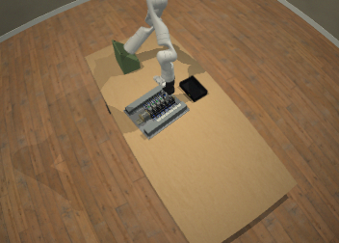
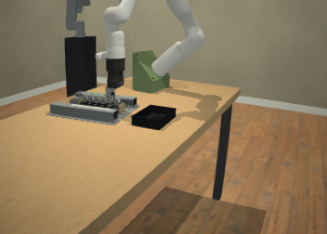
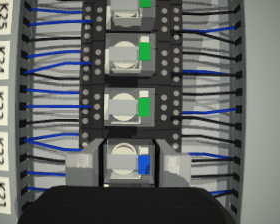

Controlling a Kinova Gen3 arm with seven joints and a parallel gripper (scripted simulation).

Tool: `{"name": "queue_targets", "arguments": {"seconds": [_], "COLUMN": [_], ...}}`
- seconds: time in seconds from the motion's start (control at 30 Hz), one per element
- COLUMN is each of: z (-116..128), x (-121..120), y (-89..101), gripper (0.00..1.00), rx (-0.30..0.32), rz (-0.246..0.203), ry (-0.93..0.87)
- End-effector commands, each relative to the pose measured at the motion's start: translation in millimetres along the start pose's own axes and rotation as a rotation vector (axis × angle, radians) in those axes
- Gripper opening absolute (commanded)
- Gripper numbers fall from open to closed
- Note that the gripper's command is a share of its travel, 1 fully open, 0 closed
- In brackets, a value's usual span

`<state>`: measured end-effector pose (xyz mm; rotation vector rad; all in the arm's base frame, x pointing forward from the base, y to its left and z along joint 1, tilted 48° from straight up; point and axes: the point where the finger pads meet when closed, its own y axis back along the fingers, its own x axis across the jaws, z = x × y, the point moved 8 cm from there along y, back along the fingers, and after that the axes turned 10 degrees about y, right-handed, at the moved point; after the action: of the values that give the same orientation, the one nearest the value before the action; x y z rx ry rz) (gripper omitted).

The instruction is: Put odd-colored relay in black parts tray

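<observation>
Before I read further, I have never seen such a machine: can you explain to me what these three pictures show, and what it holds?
The white jointed thing is a robot arm bolted to a wooden table. One picture looks down from above, one looks from the side, and the close one comes from a camera on the arm's wrist.

On the table lie a relay panel, which is a board with a row of small switch blocks and wires, an empty black parts tray, and a green wedge-shaped block.

In the wrist picture, the arm's two-finger hand is closed on the relay with the blue button, beside label K22. The other relays visible there have green buttons. The relay sits in line with its neighbours.
</observation>
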<state>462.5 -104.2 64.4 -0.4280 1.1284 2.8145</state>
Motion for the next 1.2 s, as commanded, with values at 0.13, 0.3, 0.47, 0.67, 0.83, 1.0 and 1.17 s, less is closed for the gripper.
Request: {"name": "queue_targets", "arguments": {"seconds": [0.13, 0.3, 0.47, 0.67, 0.83, 1.0, 1.17], "z": [-0.1, 0.0, 0.1, 0.3, 0.5, 0.3, -0.1], "x": [1.3, 1.9, 2.5, 3.8, 4.7, 3.9, 2.0], "y": [0.9, 1.0, 1.0, 1.0, 1.0, 1.2, 1.6], "gripper": [0.00, 0.00, 0.00, 0.00, 0.00, 0.00, 0.00], "rx": [0.004, 0.005, 0.006, 0.008, 0.010, 0.008, 0.003], "rz": [-0.016, -0.021, -0.027, -0.039, -0.047, -0.036, -0.013], "ry": [0.000, 0.000, 0.000, 0.000, 0.000, 0.000, 0.000]}}
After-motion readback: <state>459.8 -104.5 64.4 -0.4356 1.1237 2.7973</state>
